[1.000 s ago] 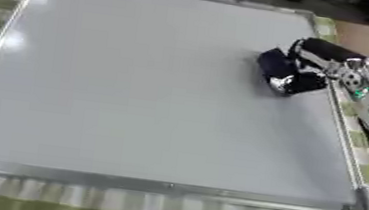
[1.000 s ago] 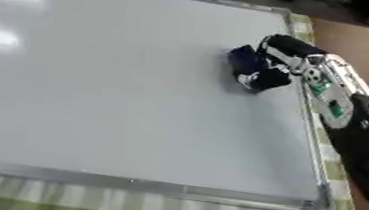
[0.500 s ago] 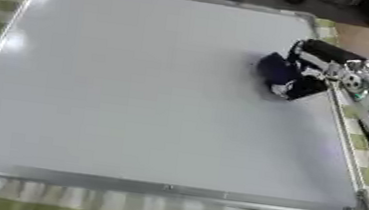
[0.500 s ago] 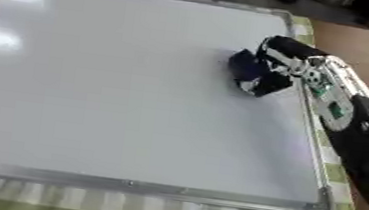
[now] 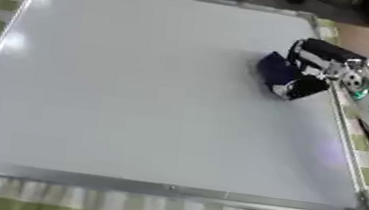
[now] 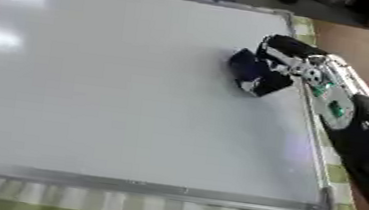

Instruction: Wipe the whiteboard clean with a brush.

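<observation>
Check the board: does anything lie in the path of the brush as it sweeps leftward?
Nothing visible does. The right hand holds the brush near the whiteboard's right edge; the surface to its left is bare.

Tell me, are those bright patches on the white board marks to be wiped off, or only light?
Only light, it seems: in the left eye view a soft glare sits at the whiteboard left edge; in the right eye view it lies near the top left corner. Both views are blurred, most around the right hand and the dark brush.
</observation>
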### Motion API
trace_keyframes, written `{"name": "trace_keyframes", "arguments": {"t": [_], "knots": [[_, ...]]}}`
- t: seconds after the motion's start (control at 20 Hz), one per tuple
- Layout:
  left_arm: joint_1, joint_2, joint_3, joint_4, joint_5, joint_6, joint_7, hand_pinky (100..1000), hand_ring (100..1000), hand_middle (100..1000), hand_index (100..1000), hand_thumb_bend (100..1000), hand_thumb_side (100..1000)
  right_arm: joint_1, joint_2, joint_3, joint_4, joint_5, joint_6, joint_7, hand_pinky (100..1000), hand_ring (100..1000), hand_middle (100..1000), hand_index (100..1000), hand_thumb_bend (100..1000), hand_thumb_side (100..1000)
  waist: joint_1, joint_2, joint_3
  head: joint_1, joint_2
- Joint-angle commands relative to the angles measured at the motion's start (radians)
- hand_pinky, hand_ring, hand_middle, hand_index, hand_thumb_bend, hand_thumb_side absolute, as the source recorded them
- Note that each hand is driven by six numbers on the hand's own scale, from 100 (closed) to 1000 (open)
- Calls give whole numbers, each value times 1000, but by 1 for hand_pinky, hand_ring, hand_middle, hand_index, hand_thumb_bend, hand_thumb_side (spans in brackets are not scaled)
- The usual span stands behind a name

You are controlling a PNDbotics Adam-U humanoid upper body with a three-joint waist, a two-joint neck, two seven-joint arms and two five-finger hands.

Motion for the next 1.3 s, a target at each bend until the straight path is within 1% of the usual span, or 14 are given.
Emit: {"name": "trace_keyframes", "arguments": {"t": [0.05, 0.3, 0.5, 0.6, 0.9, 1.0, 1.3], "knots": [[-9, 8, -1, -19, 3, 1, -3, 475, 487, 479, 427, 100, 1000, 1, -11, 11, -2, -11, -5, 9, 574, 685, 224, 186, 214, 389, 3, -17, 2, 0, -13], [-9, 8, -1, -19, 4, 3, -3, 476, 487, 479, 427, 100, 1000, 4, -8, 22, -15, -17, -11, 21, 572, 683, 223, 189, 213, 397, 1, -20, 3, -1, -12], [-10, 8, -1, -19, 5, 3, -3, 477, 488, 480, 427, 100, 1000, 5, -9, 33, -36, -19, -21, 41, 570, 680, 224, 234, 206, 410, 0, -22, 5, 0, -10], [-9, 8, -1, -19, 5, 4, -4, 477, 488, 480, 427, 100, 1000, 4, -8, 36, -43, -21, -25, 53, 568, 678, 222, 235, 205, 409, -1, -23, 6, 0, -8], [-10, 8, -1, -19, 5, 6, -5, 478, 488, 480, 427, 100, 1000, 4, -6, 49, -64, -27, -31, 75, 564, 664, 210, 240, 193, 394, -2, -23, 6, 0, -7], [-10, 8, -1, -19, 5, 6, -5, 478, 488, 480, 427, 100, 1000, 4, -5, 56, -73, -30, -36, 82, 562, 661, 208, 243, 165, 371, -3, -23, 7, 0, -6], [-12, 8, -1, -19, 8, 7, -6, 480, 489, 481, 428, 100, 1000, 7, -12, 78, -124, -39, -51, 118, 563, 661, 208, 242, 145, 362, -4, -23, 6, 0, -9]]}}
